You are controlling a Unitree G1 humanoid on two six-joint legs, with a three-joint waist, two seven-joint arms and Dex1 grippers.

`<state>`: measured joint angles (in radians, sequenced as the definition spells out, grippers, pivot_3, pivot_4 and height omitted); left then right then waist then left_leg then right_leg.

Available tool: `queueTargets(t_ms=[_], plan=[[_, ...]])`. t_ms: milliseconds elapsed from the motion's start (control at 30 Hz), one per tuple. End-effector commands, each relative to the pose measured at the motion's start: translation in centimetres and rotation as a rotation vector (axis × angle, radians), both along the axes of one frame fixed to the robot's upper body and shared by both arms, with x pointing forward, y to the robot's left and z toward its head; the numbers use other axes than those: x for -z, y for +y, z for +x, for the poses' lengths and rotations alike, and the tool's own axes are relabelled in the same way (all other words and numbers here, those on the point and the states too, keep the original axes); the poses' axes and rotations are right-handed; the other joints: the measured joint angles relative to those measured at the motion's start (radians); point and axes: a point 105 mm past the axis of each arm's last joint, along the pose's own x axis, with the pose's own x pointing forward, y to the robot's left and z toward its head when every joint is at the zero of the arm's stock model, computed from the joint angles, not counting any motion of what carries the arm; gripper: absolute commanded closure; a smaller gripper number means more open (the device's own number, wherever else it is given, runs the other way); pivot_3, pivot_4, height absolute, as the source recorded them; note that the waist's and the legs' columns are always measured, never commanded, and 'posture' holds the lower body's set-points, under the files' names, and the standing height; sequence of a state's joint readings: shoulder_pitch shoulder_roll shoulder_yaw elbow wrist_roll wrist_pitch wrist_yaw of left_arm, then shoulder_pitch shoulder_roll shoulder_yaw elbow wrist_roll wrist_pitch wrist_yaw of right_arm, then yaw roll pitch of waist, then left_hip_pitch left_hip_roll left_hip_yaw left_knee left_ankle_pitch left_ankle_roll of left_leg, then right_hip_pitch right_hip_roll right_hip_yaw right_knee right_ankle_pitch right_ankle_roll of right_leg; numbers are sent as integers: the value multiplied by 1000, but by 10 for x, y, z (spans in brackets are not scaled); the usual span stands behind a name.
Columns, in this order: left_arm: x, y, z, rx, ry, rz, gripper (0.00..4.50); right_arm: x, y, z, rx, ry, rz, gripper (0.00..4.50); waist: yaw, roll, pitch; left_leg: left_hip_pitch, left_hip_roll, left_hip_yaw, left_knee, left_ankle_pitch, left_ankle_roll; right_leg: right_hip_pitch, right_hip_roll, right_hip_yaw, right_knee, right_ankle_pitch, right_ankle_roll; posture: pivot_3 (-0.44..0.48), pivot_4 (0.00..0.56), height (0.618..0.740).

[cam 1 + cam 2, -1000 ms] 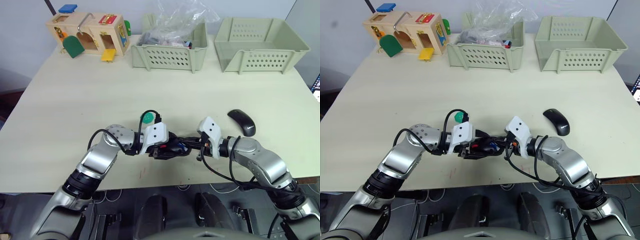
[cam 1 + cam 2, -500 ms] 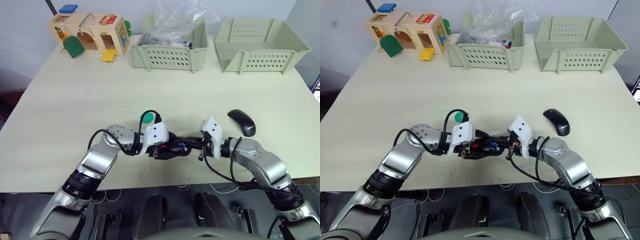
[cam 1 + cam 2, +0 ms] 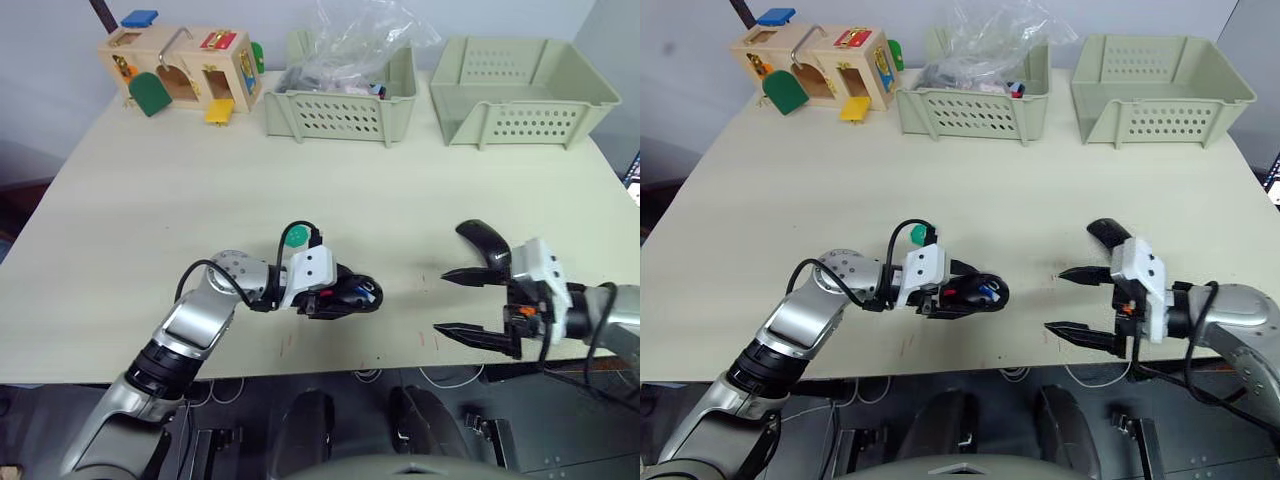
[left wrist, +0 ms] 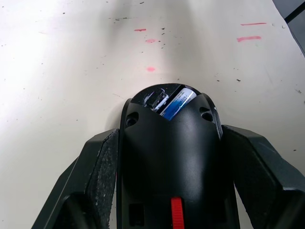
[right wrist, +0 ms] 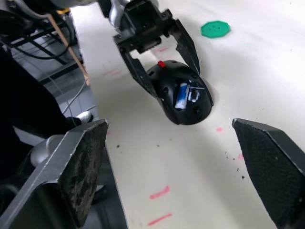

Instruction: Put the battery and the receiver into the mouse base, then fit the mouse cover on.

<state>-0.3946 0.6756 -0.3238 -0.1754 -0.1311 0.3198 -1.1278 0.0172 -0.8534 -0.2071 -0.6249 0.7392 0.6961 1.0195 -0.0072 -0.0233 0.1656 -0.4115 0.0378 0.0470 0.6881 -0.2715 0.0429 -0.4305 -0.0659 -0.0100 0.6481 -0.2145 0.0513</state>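
Observation:
My left gripper [image 3: 342,298] is shut on the black mouse base [image 4: 171,157], one finger on each side, and holds it low over the table near the front edge. The blue battery [image 5: 181,95] lies in the base's open compartment and also shows as a blue spot [image 3: 368,292] from the head. I cannot make out the receiver. My right gripper [image 3: 440,302] stands wide open and empty, off to the right of the base and apart from it. The mouse cover [image 3: 480,238] lies on the table just behind the right gripper, partly hidden by its white housing.
A flat green disc [image 3: 295,237] lies just behind the left gripper. At the back stand a wooden toy box [image 3: 180,70], a basket [image 3: 340,115] holding a plastic bag, and an empty basket [image 3: 520,110]. The table's front edge runs a little in front of both grippers.
The right gripper was shut at the mouse base; it has opened wide and pulled back to the right. The battery stays in the base. The left gripper has not moved.

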Motion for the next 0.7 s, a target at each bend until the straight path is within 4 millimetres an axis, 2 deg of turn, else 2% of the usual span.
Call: queueTargets(t_ms=[33, 333, 367, 433, 700], plan=[[4, 7, 2, -17, 6, 27, 1643, -15, -11, -8, 20, -61, -2, 47, 1, 0, 0, 0, 0, 0, 0, 0, 0, 0, 0, 0, 0, 0, 0, 0, 150, 740], [-1, 7, 2, -27, 5, -4, 1643, -8, -16, -13, 46, -64, -12, 47, 0, 0, 0, 1, 0, 0, 0, 0, 0, 0, 0, 0, 0, 0, 0, 0, 150, 740], [-6, 5, 0, -24, 12, -31, 626, -7, -17, -12, 53, -66, -17, 0, 0, 0, 0, 1, 0, 0, 0, 0, 0, 0, 0, 0, 0, 0, 0, 0, 150, 740], [-16, 3, -4, -14, 10, -78, 56, -5, -18, -11, 68, -66, -20, 0, 0, 0, 0, 1, 0, 0, 0, 0, 0, 0, 0, 0, 0, 0, 0, 0, 150, 740], [-42, 19, -19, -61, 19, -196, 56, -5, -25, -5, 198, -71, -15, 0, 8, 0, 0, 0, 0, 0, 0, 0, 0, 0, 0, 0, 0, 0, 0, 0, 150, 740]])
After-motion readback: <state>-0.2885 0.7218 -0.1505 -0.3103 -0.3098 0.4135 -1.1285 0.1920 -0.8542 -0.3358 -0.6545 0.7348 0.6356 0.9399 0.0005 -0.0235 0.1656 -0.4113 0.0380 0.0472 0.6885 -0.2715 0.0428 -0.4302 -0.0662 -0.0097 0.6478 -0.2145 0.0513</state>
